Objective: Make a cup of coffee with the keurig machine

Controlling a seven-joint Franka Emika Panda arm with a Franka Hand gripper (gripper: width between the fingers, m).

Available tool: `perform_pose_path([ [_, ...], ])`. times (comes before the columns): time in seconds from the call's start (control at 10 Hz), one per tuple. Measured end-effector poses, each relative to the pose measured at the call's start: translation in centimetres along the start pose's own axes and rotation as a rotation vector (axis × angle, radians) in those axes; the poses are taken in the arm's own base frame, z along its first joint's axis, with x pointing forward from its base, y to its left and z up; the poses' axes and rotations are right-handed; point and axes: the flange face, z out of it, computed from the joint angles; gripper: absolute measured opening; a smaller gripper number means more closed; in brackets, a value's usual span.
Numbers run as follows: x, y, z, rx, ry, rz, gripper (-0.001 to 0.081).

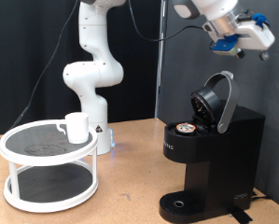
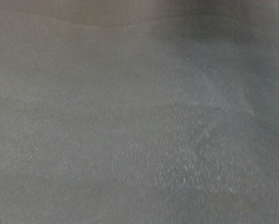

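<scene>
The black keurig machine (image 1: 209, 159) stands at the exterior view's right with its hinged lid (image 1: 216, 98) raised. A brown-topped coffee pod (image 1: 184, 129) sits in the open holder. The round drip tray (image 1: 179, 203) at its base has nothing on it. The white cup (image 1: 76, 126) stands on the top shelf of a white two-tier rack (image 1: 48, 168) at the exterior view's left. My gripper (image 1: 223, 44) is high in the air above the raised lid, touching nothing, with nothing visible between its fingers. The wrist view shows only a blurred grey surface.
The arm's white base (image 1: 92, 70) rises behind the rack. A silver-grey pole (image 1: 161, 56) stands behind the machine. The wooden table (image 1: 130, 196) lies bare between rack and machine.
</scene>
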Motion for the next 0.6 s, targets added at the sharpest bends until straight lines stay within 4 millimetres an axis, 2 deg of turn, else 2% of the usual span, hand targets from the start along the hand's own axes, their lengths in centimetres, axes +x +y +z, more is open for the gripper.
perform_pose_path([
  [0.3, 0.0, 0.1, 0.6, 0.061, 0.038, -0.052, 0.0734],
  [0.5, 0.7, -0.6, 0.3, 0.079, 0.069, -0.059, 0.0475],
  [0.6, 1.3, -1.1, 0.0, 0.080, 0.083, -0.051, 0.0475],
])
